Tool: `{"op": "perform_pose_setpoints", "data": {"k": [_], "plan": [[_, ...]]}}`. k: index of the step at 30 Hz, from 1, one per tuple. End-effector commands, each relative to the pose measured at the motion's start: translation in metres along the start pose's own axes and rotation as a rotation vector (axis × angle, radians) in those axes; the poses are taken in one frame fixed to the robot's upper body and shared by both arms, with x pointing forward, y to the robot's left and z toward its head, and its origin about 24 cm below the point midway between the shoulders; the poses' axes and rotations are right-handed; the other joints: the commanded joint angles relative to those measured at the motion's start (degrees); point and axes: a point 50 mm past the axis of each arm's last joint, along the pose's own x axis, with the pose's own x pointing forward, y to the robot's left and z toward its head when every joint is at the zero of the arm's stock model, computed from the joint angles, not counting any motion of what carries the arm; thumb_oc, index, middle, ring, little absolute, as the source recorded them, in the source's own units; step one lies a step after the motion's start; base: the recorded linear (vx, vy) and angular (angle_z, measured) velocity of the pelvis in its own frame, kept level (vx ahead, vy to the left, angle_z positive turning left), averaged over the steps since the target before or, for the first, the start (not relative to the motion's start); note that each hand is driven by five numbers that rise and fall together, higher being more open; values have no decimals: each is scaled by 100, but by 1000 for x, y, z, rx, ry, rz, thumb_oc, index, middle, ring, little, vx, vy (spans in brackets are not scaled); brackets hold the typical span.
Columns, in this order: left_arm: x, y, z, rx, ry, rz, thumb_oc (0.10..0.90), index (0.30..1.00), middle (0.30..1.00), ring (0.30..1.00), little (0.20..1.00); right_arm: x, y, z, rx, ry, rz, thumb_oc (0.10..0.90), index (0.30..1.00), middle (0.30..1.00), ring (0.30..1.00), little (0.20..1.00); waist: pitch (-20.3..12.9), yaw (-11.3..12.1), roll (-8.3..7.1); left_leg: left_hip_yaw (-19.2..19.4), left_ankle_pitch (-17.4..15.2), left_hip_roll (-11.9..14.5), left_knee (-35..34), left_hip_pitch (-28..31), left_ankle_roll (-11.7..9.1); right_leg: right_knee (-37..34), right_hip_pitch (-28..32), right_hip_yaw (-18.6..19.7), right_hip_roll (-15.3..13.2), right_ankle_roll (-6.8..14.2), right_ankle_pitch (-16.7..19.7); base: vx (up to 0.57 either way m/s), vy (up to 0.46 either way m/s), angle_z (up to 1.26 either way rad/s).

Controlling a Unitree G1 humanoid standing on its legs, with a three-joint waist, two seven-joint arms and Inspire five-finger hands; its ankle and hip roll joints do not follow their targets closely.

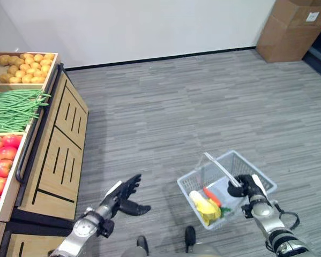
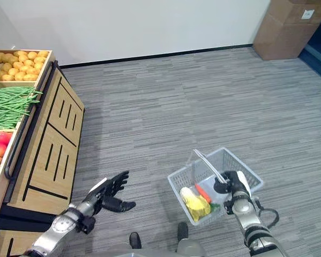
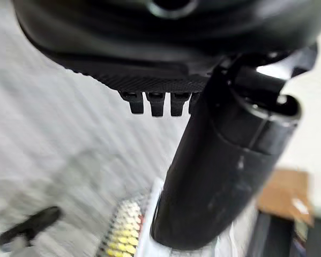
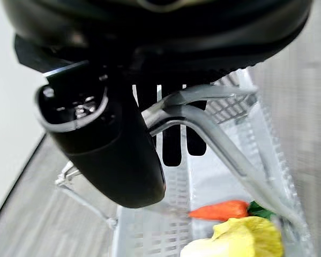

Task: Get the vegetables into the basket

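A grey plastic basket (image 1: 255, 172) is held by its handle (image 1: 219, 167) in the right hand (image 1: 249, 186), whose fingers are curled round the bar. A carrot (image 1: 212, 196) and a yellow vegetable (image 1: 204, 208) are contained in it. The left hand (image 1: 125, 196) is held empty above the floor, fingers spread apart. On the wooden stand (image 1: 58, 150), potatoes (image 1: 26, 67), green beans (image 1: 14, 107) and tomatoes (image 1: 0, 160) are kept in separate crates. A white label on the cardboard box (image 1: 292, 28) cannot be read.

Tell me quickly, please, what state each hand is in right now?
Left hand: open, fingers spread, holding nothing.
Right hand: shut on the basket's handle, carrying the basket.
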Motion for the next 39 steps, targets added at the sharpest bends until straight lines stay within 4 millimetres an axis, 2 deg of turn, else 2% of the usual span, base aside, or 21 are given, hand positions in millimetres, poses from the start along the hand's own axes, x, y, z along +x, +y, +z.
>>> {"op": "perform_pose_setpoints", "data": {"k": [1,7,10,12,16,24,25,26,27,31,39], "plan": [[8,6,-1,-13,-15,56,900,1000,1000,1000,1000,11,-25,37,101,-137,-157,400,300,300,300,300,-480,81,-225,-493,17,269,5,-314,-337,34,178,-131,-528,505,-168,0,0,0],[0,8,-56,-23,242,221,900,1000,1000,1000,1000,1,-15,-14,166,49,-158,400,300,300,300,300,-494,59,-228,-511,21,270,5,-335,-341,34,162,-148,-518,494,-164,0,0,0],[-8,5,-82,46,397,271,900,1000,1000,1000,1000,-8,-3,-37,159,127,-127,400,300,300,300,300,-510,26,-234,-501,12,274,5,-335,-345,35,160,-150,-516,486,-162,0,0,0],[-17,1,-98,32,487,289,900,1000,1000,1000,1000,-14,4,-49,198,176,-119,400,300,300,300,300,-525,9,-244,-493,6,280,5,-329,-350,38,156,-139,-504,477,-168,0,0,0],[-31,-4,-118,37,616,356,900,1000,1000,1000,1000,-29,24,-73,218,268,-70,400,300,300,300,300,-557,-6,-269,-473,-1,296,5,-304,-368,34,170,-128,-486,462,-189,0,0,0],[-39,-26,-132,67,707,338,900,1000,1000,1000,1000,-61,43,-121,204,486,-11,400,300,300,300,300,-594,-28,-267,-480,2,309,5,-296,-379,34,182,-139,-473,453,-199,0,0,0],[-39,-27,-133,56,713,337,900,1000,1000,1000,1000,-63,46,-123,208,498,-3,549,509,509,509,509,-598,-34,-270,-483,6,313,5,-298,-379,34,182,-141,-468,449,-201,0,0,0],[-39,-27,-133,56,713,337,900,1000,1000,1000,1000,-63,46,-123,208,498,-3,625,616,616,616,616,-598,-34,-270,-483,6,313,5,-298,-379,34,182,-141,-468,449,-201,0,0,0],[-39,-31,-134,22,718,338,900,1000,1000,1000,1000,-69,47,-131,218,544,7,900,1000,1000,1000,1000,-606,-39,-273,-494,9,323,5,-304,-385,34,177,-140,-466,447,-204,0,0,0],[-44,-34,-139,-40,747,355,900,1000,1000,1000,1000,-78,51,-141,190,594,41,900,1000,1000,1000,1000,-629,-44,-272,-493,11,334,5,-298,-389,34,181,-141,-460,440,-209,0,0,0],[-43,-39,-141,-78,752,340,900,1000,1000,1000,1000,-85,58,-146,120,613,121,900,1000,1000,1000,1000,-650,-40,-285,-502,17,335,5,-303,-394,34,174,-153,-447,442,-209,0,0,0]]}}
